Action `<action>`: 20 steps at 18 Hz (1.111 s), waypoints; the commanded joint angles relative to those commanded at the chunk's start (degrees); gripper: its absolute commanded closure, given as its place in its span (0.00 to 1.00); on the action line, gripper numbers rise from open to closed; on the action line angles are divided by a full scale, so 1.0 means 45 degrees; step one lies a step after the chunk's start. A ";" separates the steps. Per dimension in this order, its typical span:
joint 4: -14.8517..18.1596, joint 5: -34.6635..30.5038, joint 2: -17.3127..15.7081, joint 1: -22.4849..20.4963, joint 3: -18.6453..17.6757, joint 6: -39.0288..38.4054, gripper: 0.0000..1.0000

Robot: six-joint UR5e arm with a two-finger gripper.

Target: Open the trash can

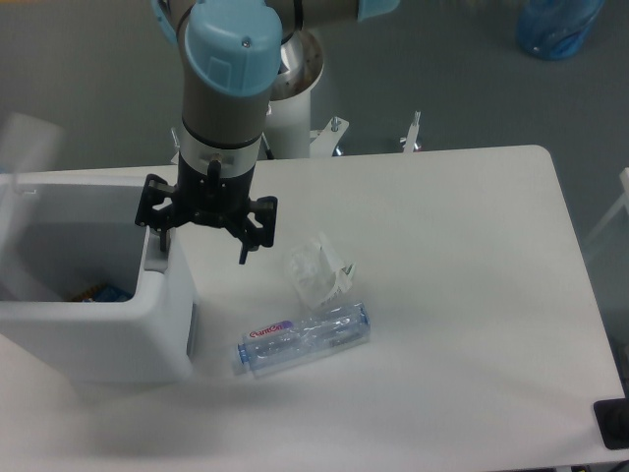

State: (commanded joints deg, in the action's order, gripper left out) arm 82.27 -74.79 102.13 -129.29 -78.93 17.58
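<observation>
The grey arm with a light-blue joint cap points down at a slight tilt near the surface's far-left edge, its black two-finger end effector (pixel 204 239) spread wide.

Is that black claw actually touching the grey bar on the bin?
Touching, it seems: in the fixed camera view one finger of the claw ends right on the grey push-bar of the trash can.

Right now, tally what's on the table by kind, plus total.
Trash can: 1, white, lid swung up and blurred, something orange and blue inside
Plastic bottle: 1, clear, lying on its side
Crumpled clear plastic wrapper: 1
Total: 3
The gripper sits at the can's grey push-bar, jaws spread.
</observation>
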 joint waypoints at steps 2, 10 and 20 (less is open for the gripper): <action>0.0000 0.0039 0.0020 0.0000 0.0039 0.0000 0.00; -0.0156 -0.0020 -0.0078 -0.0058 0.0214 0.0019 0.00; -0.0273 -0.1641 -0.0019 -0.2087 0.0117 0.2535 0.00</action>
State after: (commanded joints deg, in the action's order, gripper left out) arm 81.04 -82.18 102.04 -138.68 -78.40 28.98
